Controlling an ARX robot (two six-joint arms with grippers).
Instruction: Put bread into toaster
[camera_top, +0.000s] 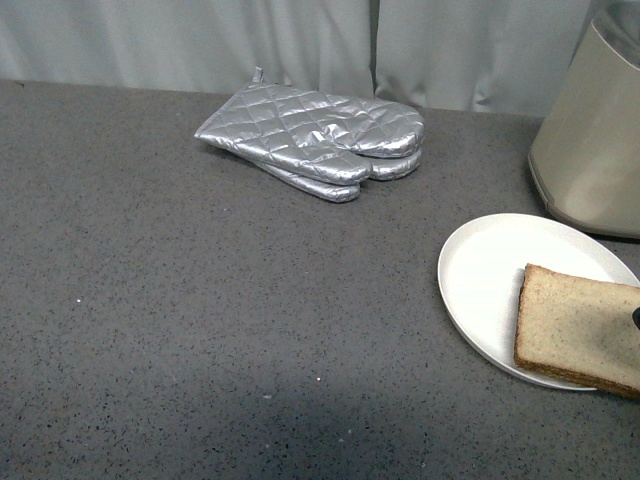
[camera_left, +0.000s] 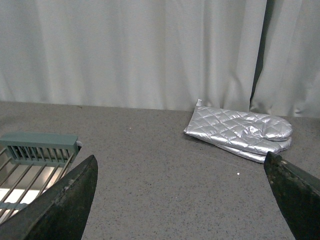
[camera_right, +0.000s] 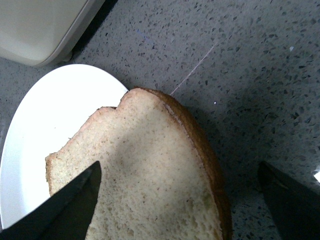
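The right claw (camera_right: 179, 167) is spread wide, gripping nothing. Directly under it lies the slice of light-brown wholemeal bread (camera_right: 150, 175), flat, with its darker brown crust running along the rounded edge. One dark finger (camera_right: 65, 210) hangs over the crumb of the slice. The other finger (camera_right: 290, 200) hangs over bare worktop beyond the crust. Whether either finger touches the slice cannot be told.

The slice rests on a round white plate (camera_right: 45, 130), and its crusted edge reaches out past the plate's rim, over the speckled dark-grey worktop (camera_top: 200, 330). Beyond the plate from this claw stands the beige boxy toaster (camera_top: 590, 150), close to the plate's far rim. Only its rounded lower corner and darker base rim show in the right wrist view.

The left claw (camera_left: 180, 165) is also spread wide and empty, with grey worktop between its two dark fingers (camera_left: 65, 200). Ahead of it, towards one finger's side, a pair of quilted silver oven mitts (camera_left: 240, 132) lies stacked near the pale grey curtain (camera_left: 130, 50). Beside the other finger sits a teal-framed wire rack (camera_left: 35, 150), only partly in view.
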